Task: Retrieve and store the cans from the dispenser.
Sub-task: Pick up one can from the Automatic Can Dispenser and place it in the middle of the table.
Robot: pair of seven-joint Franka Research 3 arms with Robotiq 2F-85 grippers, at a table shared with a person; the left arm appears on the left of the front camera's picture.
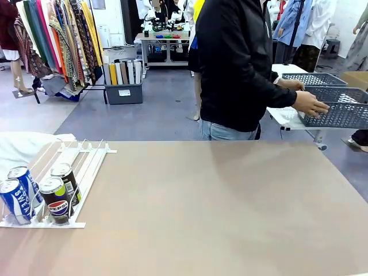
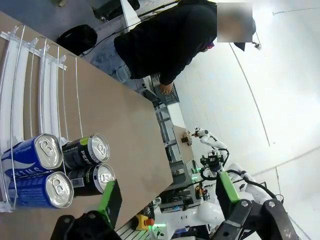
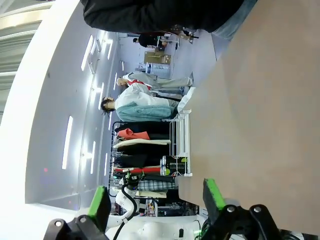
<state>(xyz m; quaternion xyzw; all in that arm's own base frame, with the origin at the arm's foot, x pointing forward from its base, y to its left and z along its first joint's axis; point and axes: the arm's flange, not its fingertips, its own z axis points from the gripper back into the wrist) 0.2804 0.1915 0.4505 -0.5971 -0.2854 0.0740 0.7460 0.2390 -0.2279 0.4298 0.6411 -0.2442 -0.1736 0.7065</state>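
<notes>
While the person [image 1: 236, 63] stood beyond the far edge of the tabletop [image 1: 218, 201], turned toward a side table with both hands on a dark grey perforated basket [image 1: 339, 109], the dispenser [image 1: 86, 149] lay along the tabletop's left edge. Its low end was close to the robot-side left corner.

Four cans were bunched at that low end against the stops, silver tops up. Two blue-and-white cans [image 1: 14, 201] sat one behind the other in the left lane, and two black Pepsi cans [image 1: 56, 201] sat likewise in the right lane, the pairs just beside each other.

From the left wrist, the left gripper [image 2: 167, 200] had its jaws spread wide with nothing between the green pads [image 2: 110, 197]. The same four cans [image 2: 37, 190] showed ahead of it, off to one side of its fingers.

From the right wrist, the right gripper [image 3: 156, 200] was likewise spread wide and empty. It was over bare tabletop, with the white dispenser [image 3: 181, 140] well apart from it at the tabletop's far side.
</notes>
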